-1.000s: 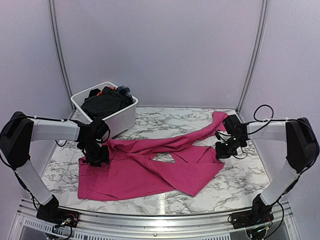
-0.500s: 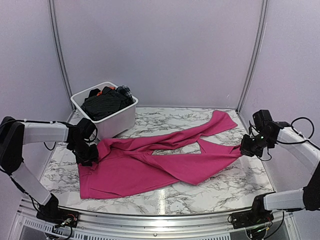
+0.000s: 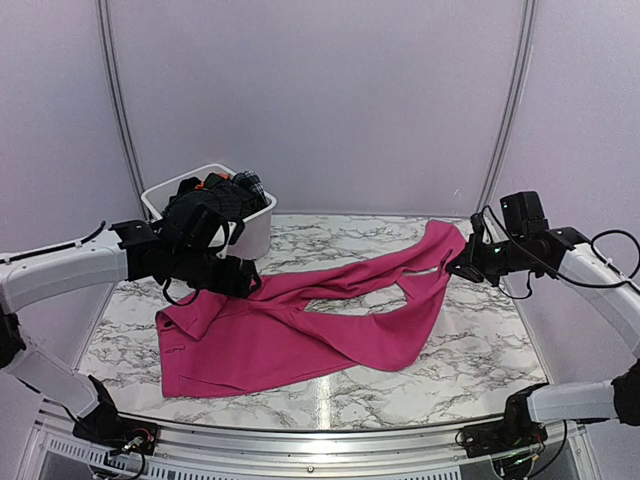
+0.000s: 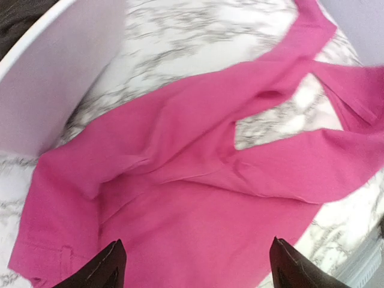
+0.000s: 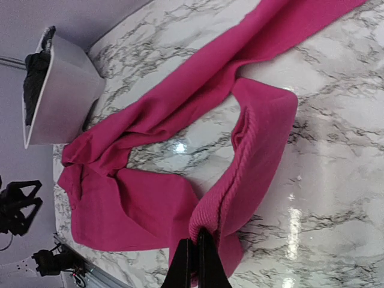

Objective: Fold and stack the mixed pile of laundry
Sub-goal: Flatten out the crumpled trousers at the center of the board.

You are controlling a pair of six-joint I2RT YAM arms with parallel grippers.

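1. Cloth (image 3: 300,335) — large, magenta-pink, spread rumpled over the marble surface (image 3: 480,350), from lower left of the top view up to centre right.
2. Broad part at the left; two long strips running from it toward the right, with bare marble showing in the gap between them.
3. Right hand (image 3: 462,268) at centre right of the top view, clamped tight on the cloth's ribbed edge, with that edge lifted off the surface.
4. Same grip at bottom centre of the right wrist view: ribbed edge pinched between the dark fingers (image 5: 186,264), cloth trailing away toward the upper left.
5. Left hand (image 3: 238,280) left of centre in the top view, over the cloth's upper left part and just in front of the tub (image 3: 258,228).
6. Spread wide, nothing between the fingertips (image 4: 111,267) — both tips dark at the bottom of the left wrist view, pink cloth beneath. Not touching the cloth.
7. Tub white, at upper left of the surface near the back wall, with the cloth's left end close to its base.
8. In the tub: black shirt (image 3: 215,195) heaped above the rim, orange bit (image 3: 203,183) at the back, plaid piece (image 3: 250,185) by the right rim.
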